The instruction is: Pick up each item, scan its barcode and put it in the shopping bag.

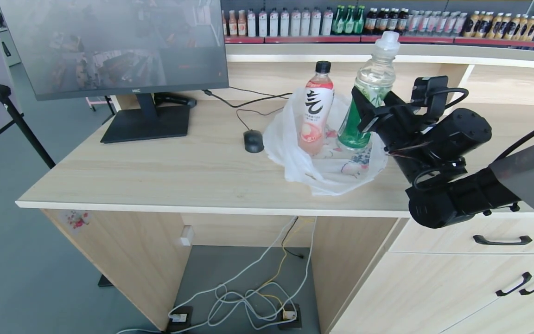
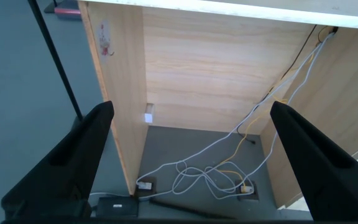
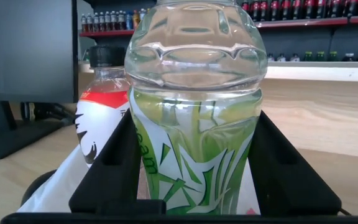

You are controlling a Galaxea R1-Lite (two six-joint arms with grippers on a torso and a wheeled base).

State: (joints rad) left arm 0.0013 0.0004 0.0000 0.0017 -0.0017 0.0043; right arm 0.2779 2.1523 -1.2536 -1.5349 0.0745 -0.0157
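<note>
Right claw is clamping the green-labelled bottle upright | shopping bag is lying open just under that claw, I'm seeing the bottle's base inside | pink bottle is standing in the bag beside the claw | left claw is hanging wide, holding nothing

Clear, glossy plastic is gleaming on the green-labelled bottle at centre right. The white shopping bag is looking thin and crinkly, the desk is showing matt pale wood grain, and the right gripper is looking like matt black plastic.
</note>
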